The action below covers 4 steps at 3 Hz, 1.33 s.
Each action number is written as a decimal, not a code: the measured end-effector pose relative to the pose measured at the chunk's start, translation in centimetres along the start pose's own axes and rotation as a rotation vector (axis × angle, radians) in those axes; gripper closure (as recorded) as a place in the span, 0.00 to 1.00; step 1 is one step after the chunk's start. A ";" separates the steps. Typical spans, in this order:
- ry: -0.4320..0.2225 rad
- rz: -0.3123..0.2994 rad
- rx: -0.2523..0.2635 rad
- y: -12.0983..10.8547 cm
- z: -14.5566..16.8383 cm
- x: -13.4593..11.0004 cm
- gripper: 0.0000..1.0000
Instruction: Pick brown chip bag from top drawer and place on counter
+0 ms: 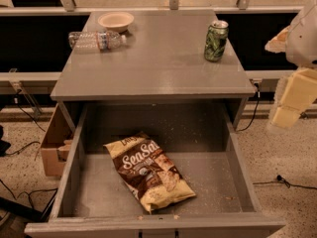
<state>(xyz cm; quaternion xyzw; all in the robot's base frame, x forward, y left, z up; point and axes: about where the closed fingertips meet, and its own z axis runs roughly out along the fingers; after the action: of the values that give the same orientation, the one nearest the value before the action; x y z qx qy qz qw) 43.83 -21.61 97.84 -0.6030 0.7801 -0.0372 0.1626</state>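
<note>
The brown chip bag (148, 170) lies flat on the floor of the open top drawer (237, 172), left of the middle, with its "Sea Salt" script facing up. The drawer is pulled fully out below the counter (158, 63). My gripper (290, 103) hangs at the right edge of the view, outside the drawer and beside the cabinet's right side, well above floor level. It is far from the bag and touches nothing.
On the counter stand a green can (216, 40) at the back right, a tan bowl (116, 21) at the back left, and a clear water bottle (96, 39) lying on its side. A cardboard box (53, 145) sits left of the drawer. Cables run on the floor.
</note>
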 end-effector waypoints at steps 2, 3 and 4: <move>0.003 -0.003 -0.002 -0.1 3.1 -1.1 0.00; 0.013 -0.001 -0.011 0.6 6.1 -1.7 0.00; 0.010 0.015 -0.014 2.1 8.8 -1.9 0.00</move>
<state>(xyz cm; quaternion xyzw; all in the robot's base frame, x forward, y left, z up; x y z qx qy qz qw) 44.93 -17.99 89.38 -0.5981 0.7857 -0.0334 0.1545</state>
